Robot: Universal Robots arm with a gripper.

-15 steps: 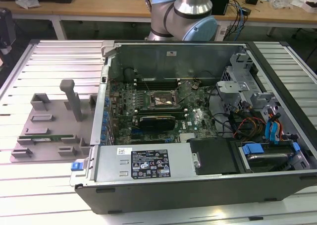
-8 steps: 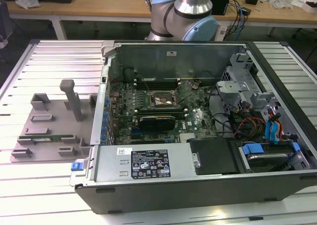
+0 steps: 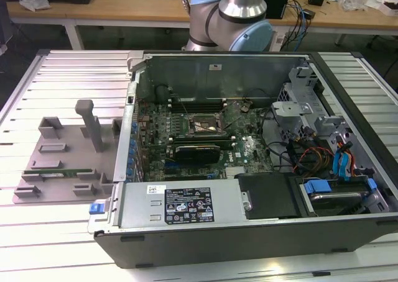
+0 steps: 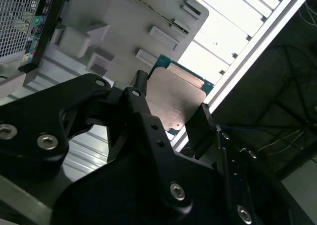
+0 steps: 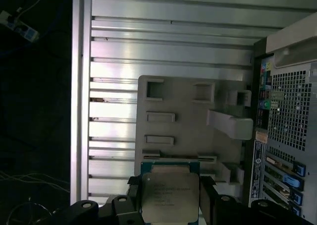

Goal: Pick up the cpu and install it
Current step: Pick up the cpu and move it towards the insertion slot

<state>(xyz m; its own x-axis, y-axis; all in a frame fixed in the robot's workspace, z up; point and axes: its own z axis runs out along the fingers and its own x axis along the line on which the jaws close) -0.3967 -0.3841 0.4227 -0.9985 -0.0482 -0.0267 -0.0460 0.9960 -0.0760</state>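
- Gripper (image 5: 171, 207): black, jointed metal fingers (image 5: 133, 193) clamped on opposite edges of the cpu (image 5: 170, 193), seen in both wrist views.
- Cpu: flat square with a matte silvery plate on a green rim, held near the tray (image 5: 193, 140).
- Tray: grey moulded plastic with raised slots, at the exterior view's left beside the open case (image 5: 292, 111).
- Surface: ribbed aluminium table (image 3: 68, 71), with wooden benches (image 3: 124, 9) behind it.

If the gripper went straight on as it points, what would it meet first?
Shut on the cpu, the gripper would probably meet the grey fixture tray near its edge; depth is unclear, so possibly the slatted table beside it.
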